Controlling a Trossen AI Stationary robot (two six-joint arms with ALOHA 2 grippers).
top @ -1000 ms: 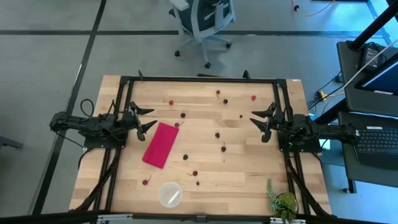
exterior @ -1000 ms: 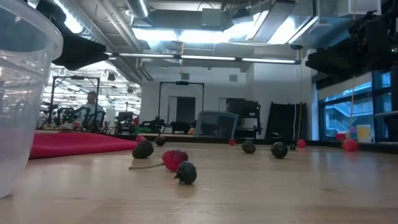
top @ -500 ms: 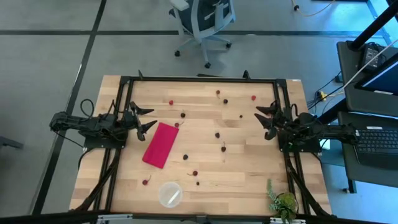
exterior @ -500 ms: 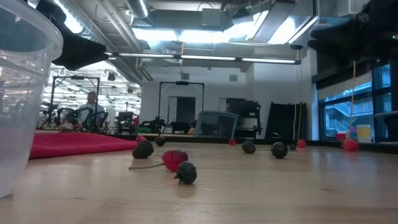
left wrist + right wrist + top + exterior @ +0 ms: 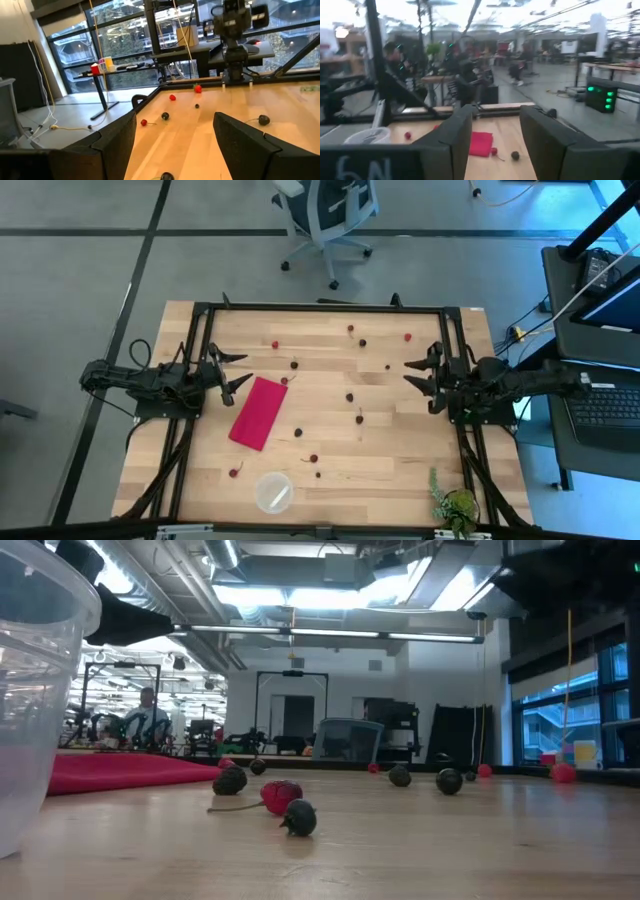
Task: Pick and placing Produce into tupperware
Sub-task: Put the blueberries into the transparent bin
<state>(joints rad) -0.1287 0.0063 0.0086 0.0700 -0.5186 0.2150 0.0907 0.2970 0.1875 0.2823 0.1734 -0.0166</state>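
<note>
The produce (image 5: 349, 396) is scattered over the wooden table as tiny dark cherries with a few red berries (image 5: 275, 345). Some lie close to the low camera (image 5: 299, 818). The tupperware (image 5: 273, 491), a round clear cup, stands upright near the table's near edge and fills the low view's left side (image 5: 30, 690). My left gripper (image 5: 230, 373) is open above the table's left side, just left of the magenta cloth. My right gripper (image 5: 418, 378) is open above the right side. Both wrist views show open fingers (image 5: 175, 145) (image 5: 496, 137) with produce beyond them.
A magenta cloth (image 5: 258, 412) lies flat between the left gripper and the table's middle. A green leafy plant (image 5: 455, 505) stands at the near right corner. A black frame (image 5: 320, 308) runs along the far edge. An office chair stands beyond the table.
My right arm has risen, its dark bulk leaving the top right of the low view. Its gripper has shifted slightly over the table's right side and stays open. The produce, the cup and the cloth have not moved.
</note>
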